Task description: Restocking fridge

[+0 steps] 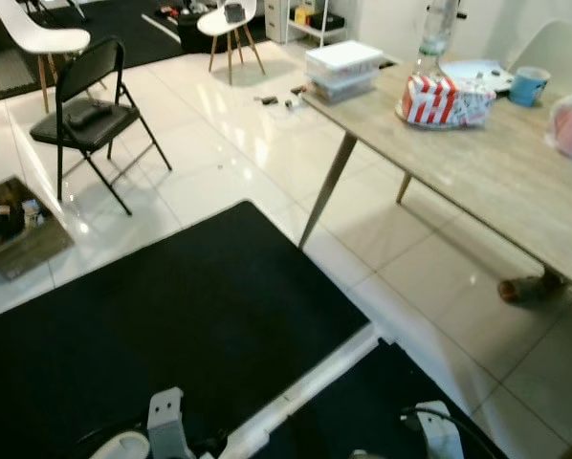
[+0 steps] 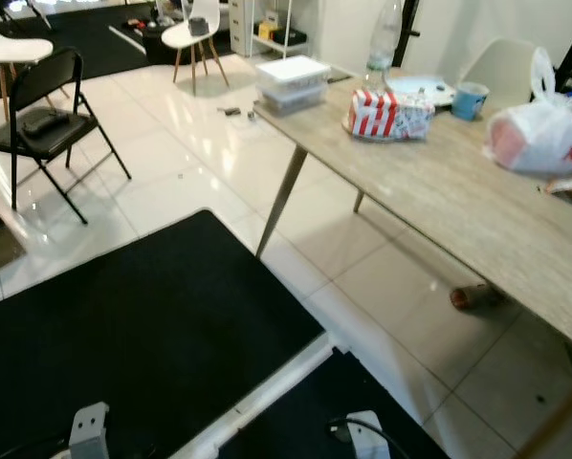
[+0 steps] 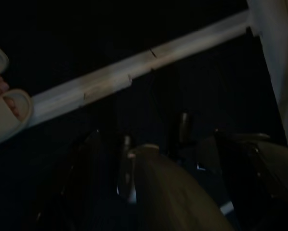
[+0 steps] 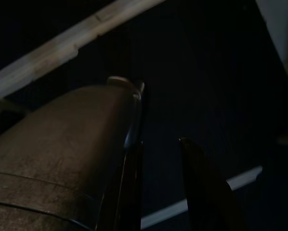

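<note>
Wooden table (image 2: 477,210) with red-striped bag (image 2: 389,113) near its far edge, well ahead of both hanging grippers; right gripper (image 4: 161,159) slightly parted, left's state unclear.

Very dark frame. Right gripper (image 4: 161,183) hangs over a black floor mat (image 4: 206,72), its two black fingers (image 4: 202,183) slightly apart with a narrow gap between them. A rounded grey-brown robot body part (image 4: 62,144) sits close beside the fingers. A pale strip of floor (image 4: 72,41) crosses the mat; another thin pale strip (image 4: 206,195) shows beyond the fingers.
</note>
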